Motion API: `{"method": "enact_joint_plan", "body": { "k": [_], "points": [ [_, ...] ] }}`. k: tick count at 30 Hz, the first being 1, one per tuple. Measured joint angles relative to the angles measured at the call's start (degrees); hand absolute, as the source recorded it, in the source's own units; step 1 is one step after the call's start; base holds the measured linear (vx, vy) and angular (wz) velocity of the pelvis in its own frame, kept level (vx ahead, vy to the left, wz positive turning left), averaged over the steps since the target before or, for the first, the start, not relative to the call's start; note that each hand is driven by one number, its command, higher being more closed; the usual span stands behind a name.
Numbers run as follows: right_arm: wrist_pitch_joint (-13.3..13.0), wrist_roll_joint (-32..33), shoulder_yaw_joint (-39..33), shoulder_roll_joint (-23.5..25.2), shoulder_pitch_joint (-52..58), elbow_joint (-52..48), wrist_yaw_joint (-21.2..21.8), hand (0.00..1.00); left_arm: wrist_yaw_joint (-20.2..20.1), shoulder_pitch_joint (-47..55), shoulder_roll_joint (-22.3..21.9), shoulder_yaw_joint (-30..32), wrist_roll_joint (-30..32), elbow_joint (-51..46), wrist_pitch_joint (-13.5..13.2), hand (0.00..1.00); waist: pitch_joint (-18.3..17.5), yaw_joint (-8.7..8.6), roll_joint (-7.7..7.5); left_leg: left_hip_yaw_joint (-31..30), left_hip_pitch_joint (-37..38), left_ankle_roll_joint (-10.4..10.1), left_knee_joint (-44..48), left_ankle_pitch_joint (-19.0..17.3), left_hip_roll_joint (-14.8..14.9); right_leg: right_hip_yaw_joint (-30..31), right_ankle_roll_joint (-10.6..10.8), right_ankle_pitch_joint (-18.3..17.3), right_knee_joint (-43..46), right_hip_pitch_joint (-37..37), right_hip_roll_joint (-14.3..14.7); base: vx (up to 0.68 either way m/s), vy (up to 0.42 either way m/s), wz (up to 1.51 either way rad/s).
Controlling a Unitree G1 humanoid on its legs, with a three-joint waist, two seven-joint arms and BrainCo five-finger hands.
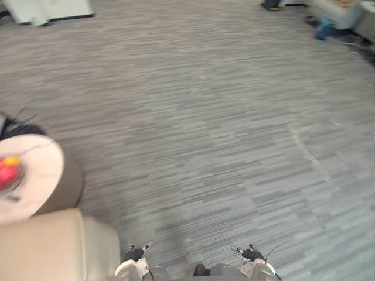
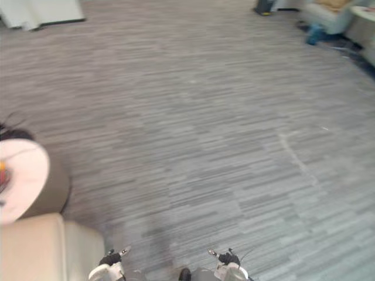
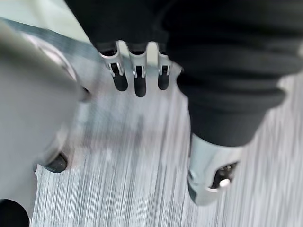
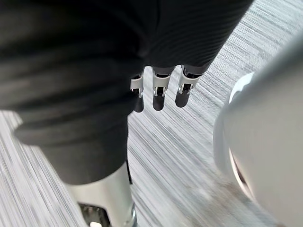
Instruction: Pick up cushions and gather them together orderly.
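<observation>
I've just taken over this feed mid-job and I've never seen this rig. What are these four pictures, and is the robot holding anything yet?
It is a two-legged humanoid robot with two arms. The two wide pictures come from a stereo camera on its head, looking down at a grey carpet. On the robot's left stands a round table with red and yellow things on top, and nearer to the robot a beige seat. Far off to the right is a pale seat, too distant to show detail. The two close pictures come from cameras on the wrists. The left robot hand and the right robot hand both hang over the carpet with relaxed fingers, and both are empty.
</observation>
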Motion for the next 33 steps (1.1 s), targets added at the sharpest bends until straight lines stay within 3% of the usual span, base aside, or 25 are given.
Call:
{"method": "enact_joint_plan", "body": {
  "k": [1,4,5,6,7,8,9,10,12,15,16,18,19,20,22,23,25,27,28,30,31,32,33],
  "points": [
    [-0.05,0.03,-0.94,-0.03,-0.14,0.12,0.01,0.00,0.00,-0.52,-0.11,0.00,-0.01,0.90,0.19,0.00,0.02,-0.01,0.80,0.63,-0.16,-0.09,1.79,0.25,0.90,0.79,-1.09,0.69,-1.47,0.58,1.17,0.25,-0.086,-1.01],
    [0.18,0.09,-3.86,-1.76,-0.71,2.34,-0.30,0.00,-0.24,-0.49,-0.59,-1.30,0.18,1.15,0.05,0.00,1.18,-1.15,1.66,-0.78,1.07,-1.64,1.26,-1.94,-0.34,5.07,-1.32,0.61,-5.17,4.97,1.90,0.21,-0.049,-0.63],
    [0.14,0.11,-4.57,-2.00,0.35,1.78,-0.35,0.00,-0.23,-0.36,-0.75,-1.22,0.17,0.97,0.06,0.00,1.29,-1.33,2.00,-1.15,0.78,-0.83,4.58,-0.05,0.46,5.68,-0.86,0.30,-5.97,7.09,2.75,0.14,-0.015,-0.29],
    [-0.13,0.11,-4.02,-2.17,0.91,1.49,-0.30,0.00,-0.28,-0.04,-1.18,-1.06,0.13,0.14,0.04,0.00,1.40,-1.17,2.73,-1.45,-1.31,-0.36,12.93,1.14,2.43,6.82,0.10,-0.86,-6.40,8.72,3.48,0.10,0.005,-0.36],
    [-0.14,0.16,-3.52,-2.46,0.84,1.56,-0.30,0.00,-0.30,0.03,-1.06,-0.35,0.10,-0.29,0.00,0.00,1.57,-1.14,2.48,-2.96,-4.24,0.67,21.07,1.82,3.77,7.81,0.73,-2.21,-7.06,9.91,3.70,0.09,0.039,-0.49],
    [-0.10,0.43,-2.45,-2.66,0.75,1.53,-0.31,0.00,-0.30,0.06,-0.85,0.58,-0.10,-0.95,-0.01,0.00,2.26,-1.06,2.39,-5.82,-9.32,3.66,31.06,2.66,5.52,9.09,0.51,-2.57,-7.25,10.96,4.14,0.14,0.119,-0.66],
    [-0.04,0.61,-1.93,-2.77,0.41,1.58,-0.44,0.00,-0.29,0.17,-0.61,0.54,-0.36,-1.33,-0.03,0.00,2.35,-0.28,2.83,-8.23,-13.53,4.17,37.59,-0.36,5.78,11.15,-0.22,-3.81,-7.26,11.73,4.23,0.15,0.140,-0.84],
    [-0.03,0.68,-1.90,-2.81,0.16,1.56,-0.44,0.00,-0.28,0.22,-0.32,0.50,-0.57,-1.34,-0.03,0.00,2.47,-0.08,2.86,-8.53,-16.17,3.87,37.93,-2.78,5.28,12.88,-0.10,-3.96,-7.48,12.22,4.07,0.19,0.169,-0.95],
    [0.19,1.17,-2.04,-2.76,0.24,1.59,-0.70,0.00,-0.20,0.48,-0.13,0.41,-0.58,-1.55,0.09,0.00,2.85,0.04,2.43,-8.29,-19.41,4.11,31.38,-4.70,3.04,15.18,0.23,-4.02,-8.13,13.42,2.99,0.23,0.179,-0.70],
    [0.42,2.24,-1.80,-2.62,0.32,1.56,-1.08,0.00,0.11,1.29,-0.69,0.47,-0.52,-3.03,-0.07,0.00,2.74,1.33,2.37,-12.99,-22.97,2.85,11.11,-1.56,-2.86,20.85,3.26,-5.69,-8.72,14.72,1.30,0.30,0.272,-1.04],
    [0.55,2.27,-1.72,-2.55,0.38,1.60,-1.08,0.00,0.13,1.83,-0.92,0.68,-0.69,-3.27,-0.42,0.00,2.19,2.30,2.14,-15.44,-22.82,3.00,9.70,3.65,-4.31,24.24,4.75,-6.50,-8.70,14.99,0.90,0.37,0.301,-1.17],
    [0.64,2.25,-1.24,-0.64,0.82,1.47,-1.06,0.00,0.24,2.48,0.33,1.05,-0.11,-3.34,-0.55,0.00,-0.20,1.68,-0.26,-12.61,-21.97,3.76,10.15,-0.25,-5.99,27.87,5.60,-6.33,-8.21,14.41,-1.39,0.43,0.225,-1.02],
    [0.64,2.20,-0.81,-0.15,0.97,1.44,-1.05,0.00,0.33,2.19,0.58,1.07,0.15,-2.89,-0.37,0.00,-0.34,1.98,-1.02,-9.39,-19.50,4.33,9.90,-2.11,-5.98,31.07,7.48,-5.38,-0.93,11.54,-2.60,0.57,0.273,-1.17],
    [0.62,2.15,-0.42,0.07,0.63,1.16,-0.89,0.00,0.33,2.17,0.75,0.90,0.16,-2.24,-0.22,0.00,-0.07,2.26,-0.92,-6.59,-15.89,5.06,8.84,-2.93,-5.94,33.27,10.82,-3.50,9.91,7.37,-3.49,0.55,0.272,-1.26],
    [0.48,2.15,0.25,0.03,0.73,-0.85,-0.65,0.00,0.30,2.34,1.08,-0.49,0.21,-1.68,0.53,0.00,0.69,1.24,0.15,-3.88,-8.42,5.59,5.92,-3.77,-6.05,33.57,17.84,2.19,28.69,0.88,-4.54,0.41,0.174,-0.69],
    [0.11,2.16,0.80,-0.23,0.84,-1.19,-0.46,0.00,0.33,2.23,1.04,-1.43,0.22,-1.67,0.54,0.00,0.79,0.89,0.34,-3.40,-5.03,5.59,4.31,-3.77,-5.99,31.03,17.36,2.99,34.48,-1.26,-5.22,0.48,0.142,-0.41],
    [-0.05,1.93,0.98,-0.57,0.60,-1.39,-0.22,0.00,0.24,1.10,0.69,-2.54,0.26,-1.57,0.54,0.00,0.85,0.85,0.54,-1.90,0.46,5.57,0.26,-3.76,-5.69,23.76,13.91,2.17,37.75,-5.08,-7.25,0.40,0.080,-0.29],
    [-0.57,0.69,-0.06,-0.93,0.10,-2.25,-0.22,0.00,0.19,-0.17,0.33,-4.13,0.25,-0.52,0.58,0.00,1.30,0.07,0.98,-1.46,4.67,5.51,-3.88,-3.72,-5.16,15.57,8.72,-0.63,30.61,-9.65,-8.24,0.41,-0.002,-0.14],
    [-0.53,0.46,-0.35,-1.19,-0.23,-2.15,-0.21,0.00,0.18,-0.28,0.19,-4.33,0.28,-0.45,0.58,0.00,1.60,-0.29,1.13,-1.54,5.41,5.51,-4.38,-3.72,-4.93,14.01,7.98,-0.95,27.60,-10.25,-8.14,0.42,-0.086,0.02],
    [-0.51,0.39,-1.07,-2.12,-0.99,-1.95,-0.27,0.00,0.18,-0.39,-0.17,-4.96,0.79,-0.32,0.53,0.00,2.36,-1.69,1.31,-2.57,7.75,5.52,-5.89,-3.72,-4.56,11.68,6.38,2.85,11.23,-12.42,-6.43,0.43,-0.156,0.18],
    [-0.50,0.38,-1.83,-2.20,-0.62,-1.63,-0.31,0.00,0.13,-0.34,0.11,-5.39,1.24,0.07,0.47,0.00,2.57,-1.84,0.74,-3.77,8.90,5.52,-6.74,-3.72,-5.32,12.59,6.16,6.60,3.86,-12.33,-5.66,0.49,-0.223,0.31],
    [-0.29,0.43,-2.99,-2.70,-0.27,0.19,-0.20,0.00,0.13,-0.83,0.51,-5.52,1.67,0.50,0.35,0.00,3.61,-2.20,0.23,-6.40,11.40,5.34,-7.58,-3.62,-6.00,14.30,1.95,12.86,0.89,-11.49,-4.61,0.54,-0.245,-0.11],
    [0.11,0.33,-3.99,-4.30,-0.71,0.47,-0.39,0.00,0.02,-0.63,-0.99,-4.29,2.49,0.60,0.44,0.00,3.44,-1.68,2.94,-7.47,11.75,2.49,-5.41,-1.87,-3.89,13.70,1.67,9.71,2.76,-11.09,-2.76,0.54,-0.254,-0.30]
  ]
}}
